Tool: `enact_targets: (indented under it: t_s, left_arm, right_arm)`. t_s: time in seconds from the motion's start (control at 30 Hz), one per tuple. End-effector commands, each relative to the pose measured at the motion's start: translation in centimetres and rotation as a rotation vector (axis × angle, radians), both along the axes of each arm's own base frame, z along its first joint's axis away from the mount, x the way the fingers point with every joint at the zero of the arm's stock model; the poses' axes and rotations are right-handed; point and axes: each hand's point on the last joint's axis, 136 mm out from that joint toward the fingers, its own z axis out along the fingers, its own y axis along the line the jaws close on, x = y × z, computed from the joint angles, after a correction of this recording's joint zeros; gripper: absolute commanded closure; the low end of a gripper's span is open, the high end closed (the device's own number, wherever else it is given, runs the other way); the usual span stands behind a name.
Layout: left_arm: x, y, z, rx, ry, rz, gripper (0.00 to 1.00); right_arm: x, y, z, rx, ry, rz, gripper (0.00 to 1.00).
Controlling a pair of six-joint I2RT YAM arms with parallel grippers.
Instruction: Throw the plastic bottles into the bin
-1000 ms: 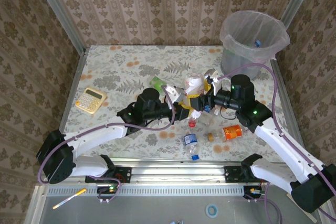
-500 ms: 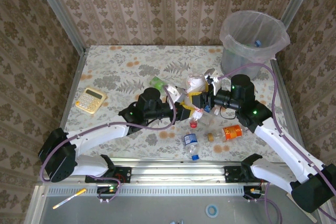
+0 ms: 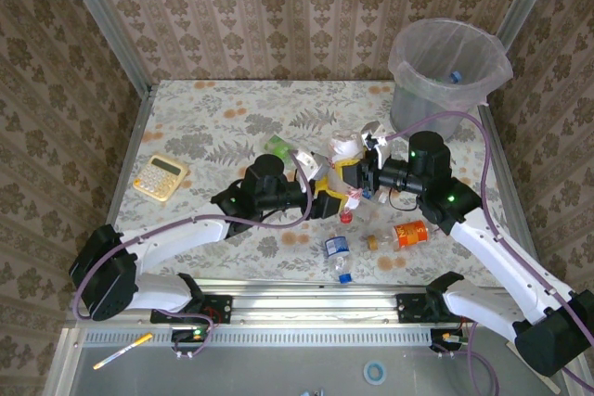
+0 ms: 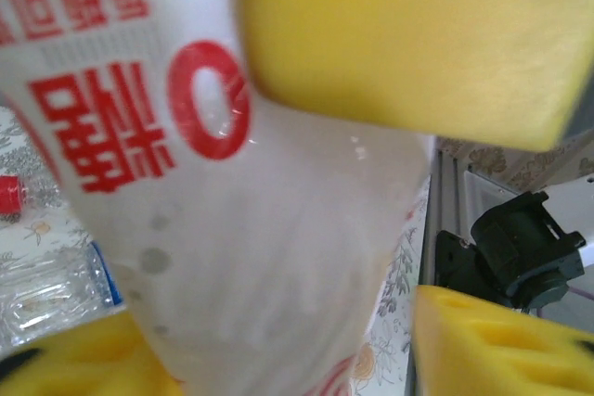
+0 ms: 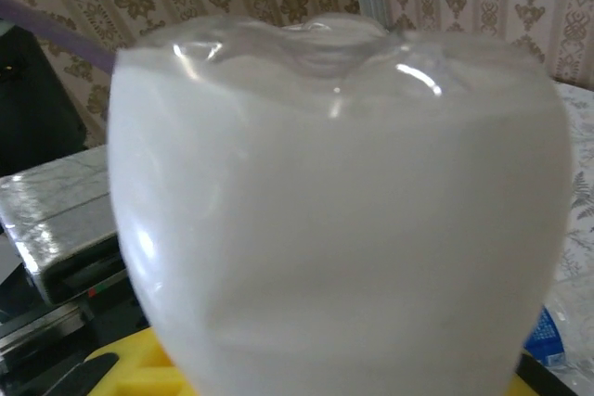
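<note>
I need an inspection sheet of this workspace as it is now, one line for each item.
Surface: floral table, no spill seen.
Job's things: white bottle gripped mid-table; green bottle, orange bottle, clear bottle lying loose; bin at far right corner.
Clutter: yellow calculator, left side.
End effectors: left end effector opening around white bottle; right end effector closed on it.
Cables: purple cable looping along each arm.
Surroundings: wallpapered walls; pen on front ledge.
</note>
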Motion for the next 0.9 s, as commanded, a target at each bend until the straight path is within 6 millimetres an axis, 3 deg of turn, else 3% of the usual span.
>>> enact_targets:
  t_s: [0.0, 0.07, 0.43, 0.6, 0.87]
  left_arm:
    - [0.3, -0.2, 2.1, -0.052, -0.015, 0.001, 0.12]
    - [0.6, 0.1, 2.0, -0.044, -0.013, 0.021, 0.01]
    - [2.5, 3.3, 1.5, -0.032, -0.007, 0.153, 0.00]
    - [3.1, 4.5, 1.2, -0.024, -0.002, 0.196, 0.00]
    - [3.8, 5.0, 0.5, -0.010, 0.003, 0.228, 0.00]
  right_arm:
    - [0.2, -0.6, 0.9, 0.000, -0.041, -0.035, 0.85]
    - [0.4, -0.9, 0.9, -0.008, -0.045, -0.054, 0.85]
    - [2.9, -4.7, 1.4, -0.102, -0.159, -0.312, 0.86]
    - [3.7, -7.4, 4.1, -0.130, -0.309, -0.463, 0.86]
    - [3.7, -11.1, 10.2, -0.151, -0.624, -0.668, 0.89]
